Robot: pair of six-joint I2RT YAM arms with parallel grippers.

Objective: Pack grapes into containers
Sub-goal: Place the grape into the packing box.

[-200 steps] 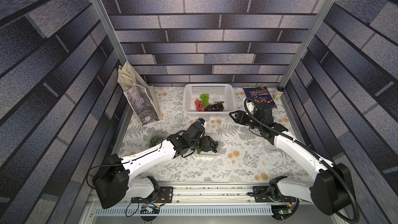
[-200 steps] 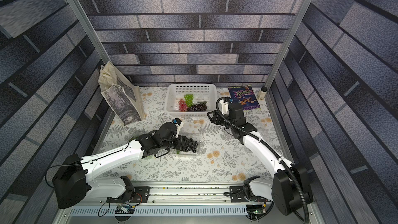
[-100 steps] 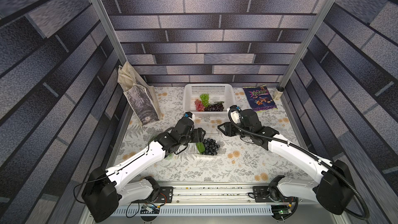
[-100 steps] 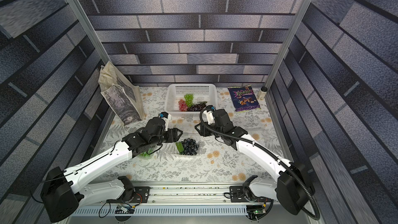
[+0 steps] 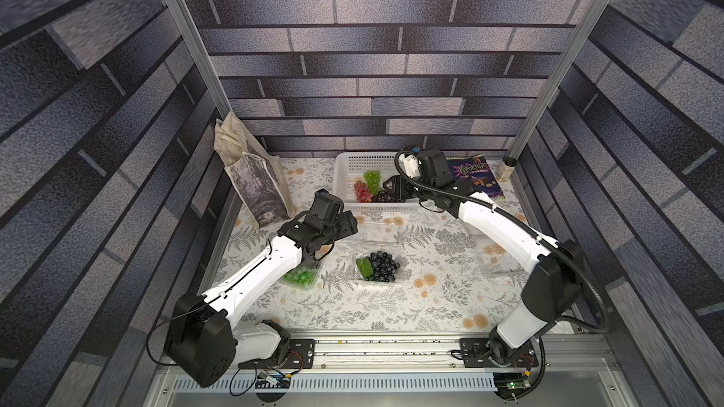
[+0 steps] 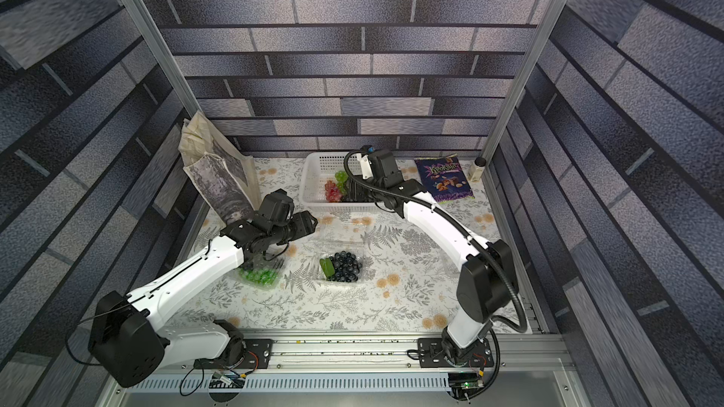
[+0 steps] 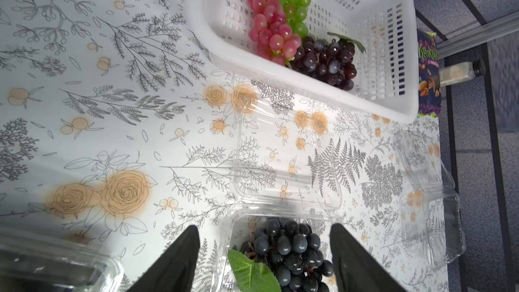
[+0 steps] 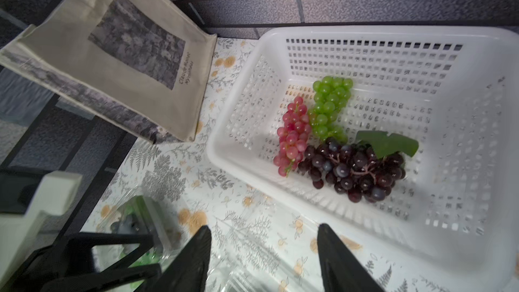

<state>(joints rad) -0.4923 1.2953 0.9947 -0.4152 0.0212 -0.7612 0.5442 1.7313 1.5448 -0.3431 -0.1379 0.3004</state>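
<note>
Right tool [image 8: 264, 227] open, empty, hovers by near wall of basket [image 8: 365, 30]. Dark purple bunch [image 8: 354, 169] lies inside, just ahead, touching red bunch [image 8: 292, 136]. Likely next: clear wall, straddle purple bunch near stem, close gently, avoid dragging red. Left tool [image 7: 264, 227] open, empty, above black bunch [image 7: 289, 248] in container [image 7: 233, 220].

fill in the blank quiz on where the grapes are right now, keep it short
1. The white basket holds ___ bunches of grapes.
2. The grapes in the middle box are ___.
3. The grapes in the left-hand box are ___.
4. The right-hand box contains ___ grapes.

Missing words: three; black; green; no
</note>
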